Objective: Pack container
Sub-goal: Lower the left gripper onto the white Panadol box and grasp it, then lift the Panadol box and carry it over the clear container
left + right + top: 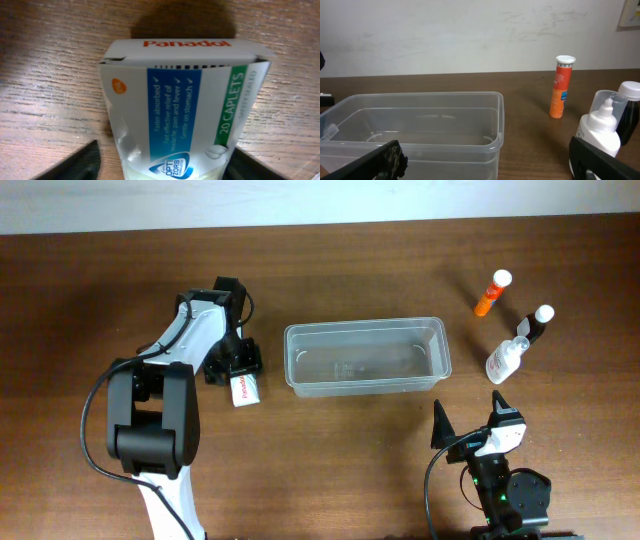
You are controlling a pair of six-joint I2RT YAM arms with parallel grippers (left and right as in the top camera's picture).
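**Item 1.** Long rectangular clear plastic container point(367, 357) with rounded corners and a rim. It stands upright at the middle of the brown wooden table point(100, 280), its long sides parallel to the far edge.

**Item 2.** Left gripper point(238, 375). It sits just off the container's left short end, apart from it and pointing down at the table. The jaws straddle a white, blue and green cardboard carton point(175, 105) printed "Panadol", which lies flat on the wood. In the left wrist view the dark fingers point(80, 162) flank the carton's two long sides. I cannot tell whether they are pressing on it.

**Item 3.** Right gripper point(468, 415). It is towards the near edge, off the container's right near corner and well apart from it. The jaws are spread wide with nothing between them. In the right wrist view the container fills the lower left, beyond the left finger point(375, 162).

**Item 4.** Orange cylindrical tube point(491, 293) with a white cap, upright near the far right corner.

**Item 5.** Dark bottle point(538, 325) with a white cap, upright to the right of the container.

**Item 6.** White bottle point(505, 360) with a clear cap, just beside the dark bottle and near the container's right short end.
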